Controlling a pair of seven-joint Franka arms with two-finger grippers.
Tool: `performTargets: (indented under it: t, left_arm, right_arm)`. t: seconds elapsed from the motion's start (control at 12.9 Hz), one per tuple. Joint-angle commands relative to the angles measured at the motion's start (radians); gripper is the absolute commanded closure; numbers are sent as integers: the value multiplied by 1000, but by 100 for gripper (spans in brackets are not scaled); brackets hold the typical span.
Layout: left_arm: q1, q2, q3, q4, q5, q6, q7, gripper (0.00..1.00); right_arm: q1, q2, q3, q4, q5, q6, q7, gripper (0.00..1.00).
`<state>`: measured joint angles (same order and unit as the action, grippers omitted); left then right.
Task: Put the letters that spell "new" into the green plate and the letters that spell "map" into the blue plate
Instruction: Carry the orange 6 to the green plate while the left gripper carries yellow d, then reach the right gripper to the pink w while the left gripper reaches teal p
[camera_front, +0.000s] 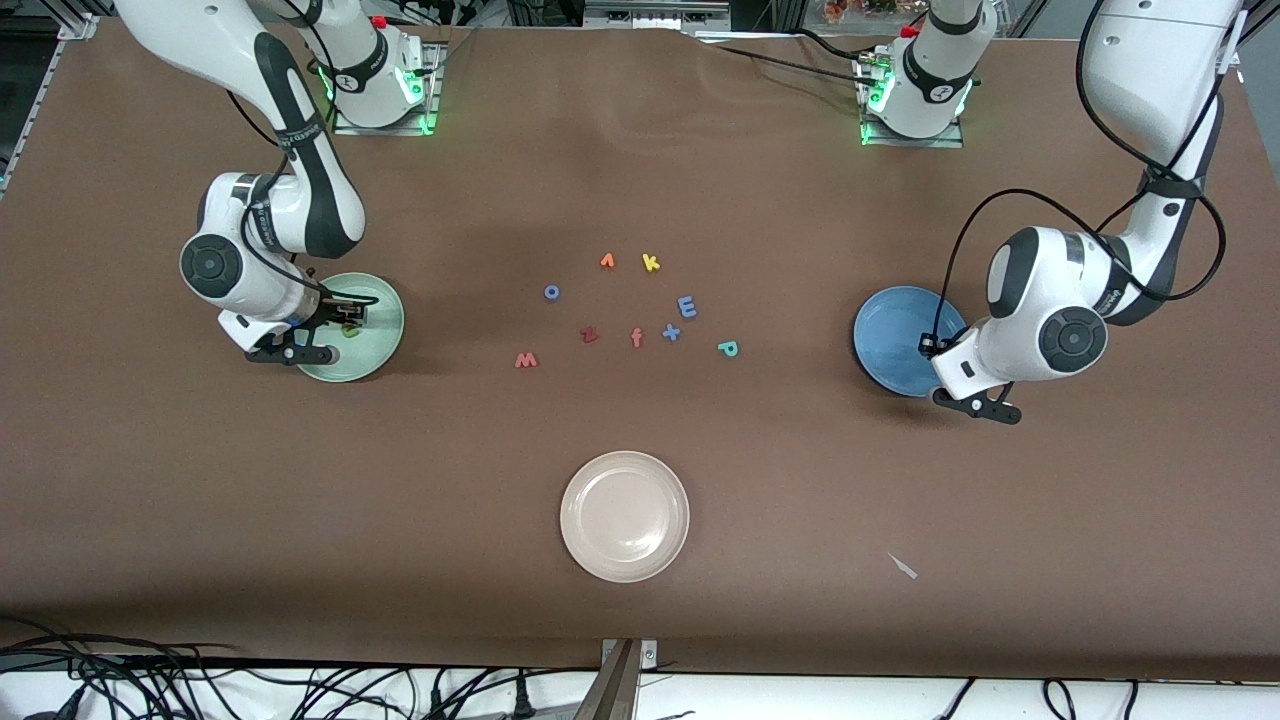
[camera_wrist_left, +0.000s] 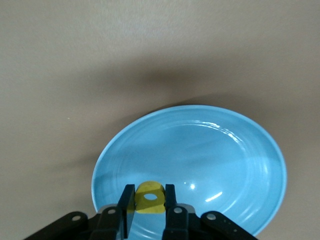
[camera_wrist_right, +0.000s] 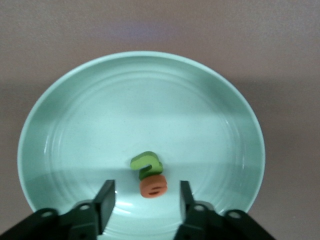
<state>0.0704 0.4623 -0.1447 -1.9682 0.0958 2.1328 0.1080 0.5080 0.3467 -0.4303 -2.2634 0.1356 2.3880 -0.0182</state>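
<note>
My right gripper (camera_wrist_right: 145, 192) hangs open low over the green plate (camera_wrist_right: 150, 105). The green "n" (camera_wrist_right: 146, 163) and the orange "e" (camera_wrist_right: 153, 187) lie touching each other in that plate, free of the fingers. My left gripper (camera_wrist_left: 150, 189) is over the blue plate (camera_wrist_left: 215, 160), shut on the yellow "a" (camera_wrist_left: 149, 197). Out on the table, the pink-red "w" (camera_front: 526, 360), the blue "m" (camera_front: 687, 306) and the teal "p" (camera_front: 728, 348) lie between the green plate (camera_front: 385, 340) and the blue plate (camera_front: 885, 335).
Among the task's letters lie a yellow "k" (camera_front: 651, 263), an orange letter (camera_front: 607, 261), a blue "o" (camera_front: 551, 292), a dark red "z" (camera_front: 589, 335), a salmon "f" (camera_front: 637, 338) and a blue "x" (camera_front: 671, 332). A cream-white plate (camera_front: 625, 545) sits nearer the front camera.
</note>
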Motion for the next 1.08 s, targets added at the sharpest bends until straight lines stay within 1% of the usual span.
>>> performTargets:
  t: [0.0, 0.08, 0.15, 0.23, 0.39, 0.62, 0.7, 0.77, 0.85, 1.0]
  left_arm:
    - [22, 18, -12, 23, 27, -1, 19, 32]
    - [19, 13, -15, 32, 22, -4, 18, 8]
    - [9, -2, -21, 40, 16, -13, 6, 1]
    - [5, -28, -60, 43, 10, -16, -19, 1]
    - [5, -50, -145, 46, 7, -34, -158, 1]
    - [-3, -30, -277, 80, 1, -27, -412, 1]
    - [-9, 5, -317, 107, -8, -25, -500, 1]
    - [-35, 40, -328, 138, -10, -24, -574, 1]
    - [-79, 73, -326, 169, -10, -14, -641, 2]
    - [-130, 123, -326, 193, -1, 38, -749, 7]
  right_arm:
    - [7, -25, 8, 8, 1, 2, -2, 0]
    - [7, -25, 27, 25, 4, -1, 0, 0]
    - [9, -25, 33, 44, 6, -7, 3, 1]
    - [11, -23, 36, 64, 6, -15, 29, 1]
    - [27, -14, 67, 119, 6, -50, 134, 1]
    - [58, 24, 103, 195, 6, -85, 295, 0]
    - [69, 52, 126, 231, 6, -85, 376, 0]
    - [76, 84, 152, 267, 7, -84, 490, 1]
    - [78, 119, 166, 304, 7, -82, 647, 2]
    - [84, 146, 171, 326, 7, -75, 995, 1]
